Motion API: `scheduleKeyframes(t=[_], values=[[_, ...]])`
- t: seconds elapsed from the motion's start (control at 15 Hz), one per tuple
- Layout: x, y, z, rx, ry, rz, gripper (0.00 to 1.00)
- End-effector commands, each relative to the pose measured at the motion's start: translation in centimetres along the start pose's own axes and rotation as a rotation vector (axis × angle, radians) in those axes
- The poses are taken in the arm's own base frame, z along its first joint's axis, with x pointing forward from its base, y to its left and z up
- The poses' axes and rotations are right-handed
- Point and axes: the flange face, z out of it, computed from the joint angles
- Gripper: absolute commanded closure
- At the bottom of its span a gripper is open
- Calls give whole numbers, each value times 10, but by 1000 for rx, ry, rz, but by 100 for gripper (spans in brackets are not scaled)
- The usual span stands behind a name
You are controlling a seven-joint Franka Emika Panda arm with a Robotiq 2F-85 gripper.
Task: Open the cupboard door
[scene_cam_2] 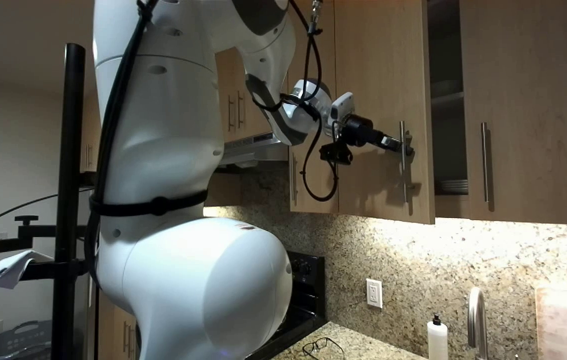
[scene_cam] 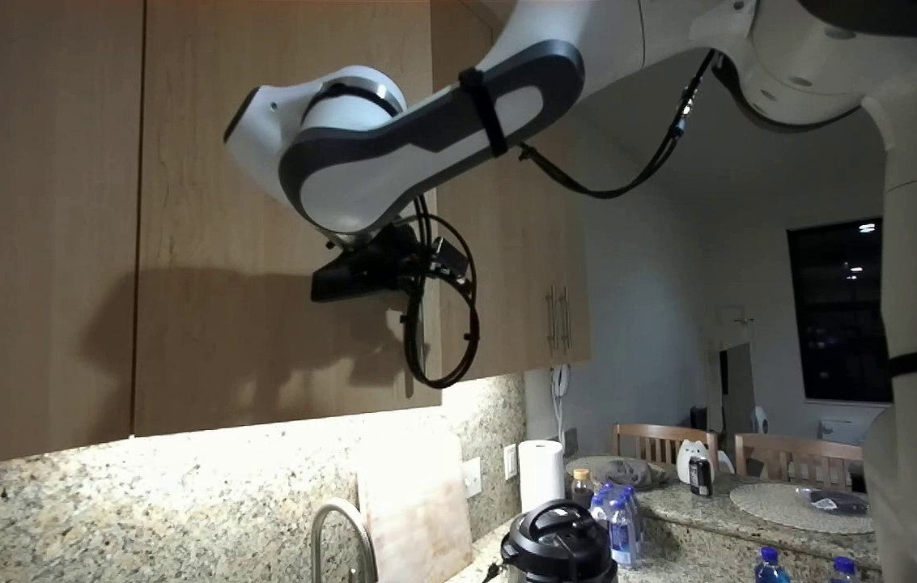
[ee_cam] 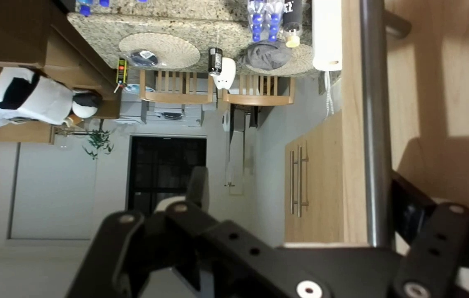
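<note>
In an exterior view, stacked plates [scene_cam_2: 452, 186] lie to the right of the gripper [scene_cam_2: 402, 147] and a little lower, while a white wall outlet [scene_cam_2: 374, 293], a white bottle [scene_cam_2: 437, 342] with a dark top and a bent metal faucet [scene_cam_2: 475, 320] are well below it, with eyeglasses [scene_cam_2: 316, 343] lower left. In an exterior view, a black-lidded cooker [scene_cam: 559, 534], a white paper roll [scene_cam: 541, 478] and blue-capped bottles [scene_cam: 622, 530] stand below and right of it. Beyond it in the wrist view are two wooden chairs [ee_cam: 176, 98], a dark can [ee_cam: 215, 61] and, just beside the can, a white figure [ee_cam: 225, 73].
</note>
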Motion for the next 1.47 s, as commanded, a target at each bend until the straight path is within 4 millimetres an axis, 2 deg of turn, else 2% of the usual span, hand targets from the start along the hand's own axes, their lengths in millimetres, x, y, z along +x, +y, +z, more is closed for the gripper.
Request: scheduleKeyframes(t=[0.0, 0.73, 1.13, 1.4], values=[[-11, 15, -5, -167, -24, 33, 0], [-29, 40, -53, -392, -116, 159, 0], [-29, 40, -65, -437, -161, 189, 0], [-24, 32, -73, -406, -141, 183, 0]])
